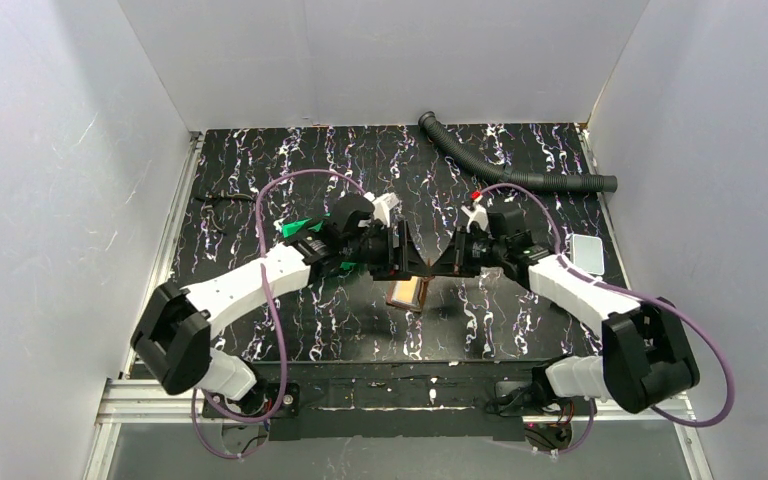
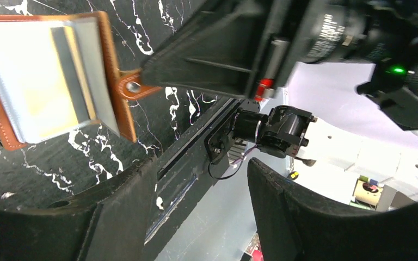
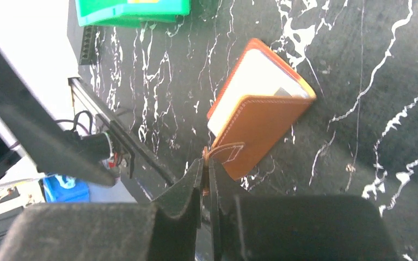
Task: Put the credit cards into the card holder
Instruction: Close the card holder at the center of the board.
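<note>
The brown leather card holder [image 1: 407,292] lies open on the black marbled mat between the two arms. My right gripper [image 3: 206,166] is shut on its snap tab [image 3: 226,152], and the brown cover [image 3: 258,128] rises off the pale inner pockets [image 3: 253,73]. In the left wrist view the card holder [image 2: 49,81] lies at the upper left, and a yellowish-tan credit card [image 2: 41,100] shows through a pocket. My left gripper [image 2: 198,174] is open and empty, hanging beside the holder over the mat. No other credit cards are in view.
A green bin [image 1: 305,228] sits behind the left arm, and also shows as the green bin [image 3: 132,8] in the right wrist view. A corrugated black hose [image 1: 520,165] lies at the back right. A pale translucent plate [image 1: 587,252] rests at the right edge. White walls enclose the table.
</note>
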`<state>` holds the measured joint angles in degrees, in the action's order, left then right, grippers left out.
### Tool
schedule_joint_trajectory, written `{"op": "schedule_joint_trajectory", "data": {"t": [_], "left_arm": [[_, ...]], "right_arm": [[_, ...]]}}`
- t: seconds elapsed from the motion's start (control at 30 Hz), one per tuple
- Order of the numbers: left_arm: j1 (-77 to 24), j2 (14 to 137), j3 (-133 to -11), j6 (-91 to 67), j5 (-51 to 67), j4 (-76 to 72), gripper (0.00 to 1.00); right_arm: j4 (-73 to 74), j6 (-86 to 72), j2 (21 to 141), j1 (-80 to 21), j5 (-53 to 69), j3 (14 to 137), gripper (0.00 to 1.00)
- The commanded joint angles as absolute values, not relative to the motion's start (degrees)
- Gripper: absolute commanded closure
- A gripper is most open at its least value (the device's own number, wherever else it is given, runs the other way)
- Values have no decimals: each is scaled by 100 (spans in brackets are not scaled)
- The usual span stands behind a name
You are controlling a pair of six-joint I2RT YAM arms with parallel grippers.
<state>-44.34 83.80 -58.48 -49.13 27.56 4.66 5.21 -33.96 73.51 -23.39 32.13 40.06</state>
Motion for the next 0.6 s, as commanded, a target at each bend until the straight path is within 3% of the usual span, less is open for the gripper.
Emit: {"op": "schedule_joint_trajectory", "data": {"t": [0.0,0.27,0.57], "left_arm": [[-4393,7810,-5766,-4683,2368,1134,40],[-4370,7418,-5574,-4450,1848,1855,39],[-4267,6856,-4865,-4693,1224,1834,39]], "right_arm": [[-690,-3968,7703,-2630,2561,3891,86],[-1666,-4461,8544,-3011,2585,3906,84],[-2985,-5044,9508,-3410,2697,3827,66]]}}
